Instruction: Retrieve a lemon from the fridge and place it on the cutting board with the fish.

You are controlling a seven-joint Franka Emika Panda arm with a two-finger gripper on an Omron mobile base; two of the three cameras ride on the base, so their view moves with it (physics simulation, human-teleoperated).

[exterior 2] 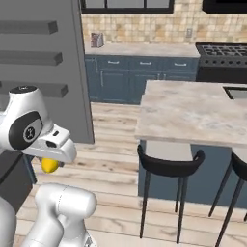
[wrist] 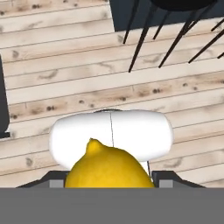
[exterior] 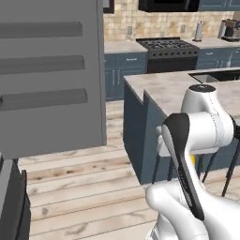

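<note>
My tool (wrist: pixel 109 183) pinches the lemon (wrist: pixel 109 168) over the wooden floor, beside the open fridge (exterior: pixel 51 75) (retrieval looks done). Left: carrying it to the cutting board with the fish.

Smooth matt lemon (wrist: pixel 109 168); pale wooden plank floor (wrist: pixel 65 74); speckled stone island counter (exterior 2: pixel 193 116).

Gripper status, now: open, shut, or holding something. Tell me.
Gripper: shut on the lemon, held between its fingers above the wooden floor.
</note>
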